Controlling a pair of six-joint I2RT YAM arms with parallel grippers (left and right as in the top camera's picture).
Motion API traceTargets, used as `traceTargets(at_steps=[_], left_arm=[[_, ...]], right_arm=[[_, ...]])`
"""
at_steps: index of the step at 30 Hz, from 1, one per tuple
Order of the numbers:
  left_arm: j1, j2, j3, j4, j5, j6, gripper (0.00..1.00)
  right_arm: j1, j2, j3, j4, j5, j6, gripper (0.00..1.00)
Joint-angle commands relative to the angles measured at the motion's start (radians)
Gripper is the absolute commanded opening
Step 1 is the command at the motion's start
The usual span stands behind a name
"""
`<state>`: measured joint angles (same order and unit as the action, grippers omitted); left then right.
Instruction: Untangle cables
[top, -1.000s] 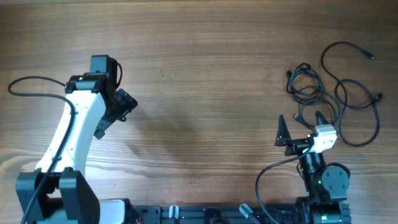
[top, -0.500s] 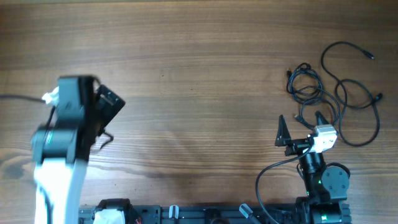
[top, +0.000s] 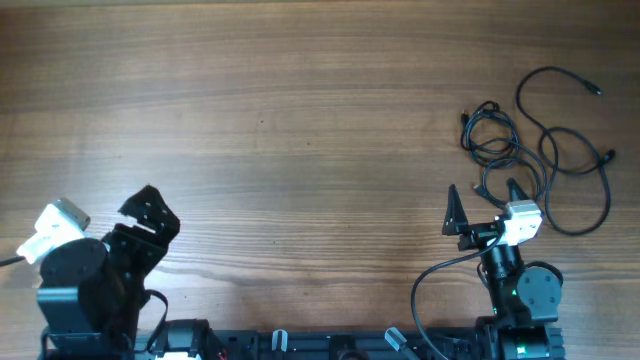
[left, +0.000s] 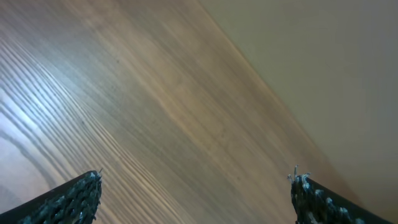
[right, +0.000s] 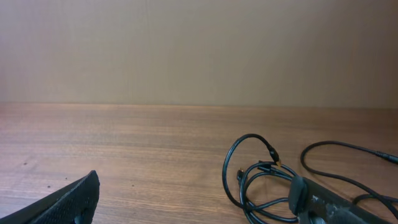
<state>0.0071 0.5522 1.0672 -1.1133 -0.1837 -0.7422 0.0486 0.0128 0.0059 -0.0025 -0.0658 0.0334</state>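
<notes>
Lying in a loose tangle at the far right of the wooden desk (top: 320, 100), the thin black cables (top: 540, 150) form a small knotted coil with longer strands looping off to the right. The right pincer (top: 483, 192) sits just short of them, jaws spread wide and empty; one finger (top: 516, 190) is held well above the nearest strand. The left pincer (top: 148, 212) hangs at the near left corner, well apart from the cables, equally wide open over bare wood and holding nothing.
</notes>
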Motion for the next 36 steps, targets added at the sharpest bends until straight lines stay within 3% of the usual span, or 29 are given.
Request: traceTargets(at_steps=[1, 12, 17, 20, 25, 34, 36], left_arm=[[0.003, -0.051, -0.118, -0.006, -0.012, 0.002, 1.0], [0.003, -0.224, -0.421, -0.007, -0.012, 0.002, 1.0], [0.003, -0.322, -0.468, 0.012, 0.011, 0.002, 1.0], [0.003, -0.388, -0.468, 0.102, 0.011, 0.002, 1.0], [0.003, -0.551, -0.513, 0.397, 0.018, 0.002, 1.0], [-0.003, -0.549, -0.729, 1.218, 0.136, 0.006, 1.0], [-0.003, -0.549, -0.788, 1.337, 0.152, 0.006, 1.0]], right_arm=[[-0.003, -0.009, -0.001, 0.003, 0.016, 0.013, 1.0], [-0.003, -0.009, -0.001, 0.003, 0.016, 0.013, 1.0], [-0.003, -0.009, -0.001, 0.003, 0.016, 0.013, 1.0], [-0.003, -0.009, -0.001, 0.003, 0.016, 0.013, 1.0], [-0.003, -0.009, -0.001, 0.003, 0.016, 0.013, 1.0], [-0.003, -0.009, -0.001, 0.003, 0.016, 0.013, 1.0], [-0.003, -0.009, -0.001, 0.003, 0.016, 0.012, 1.0]])
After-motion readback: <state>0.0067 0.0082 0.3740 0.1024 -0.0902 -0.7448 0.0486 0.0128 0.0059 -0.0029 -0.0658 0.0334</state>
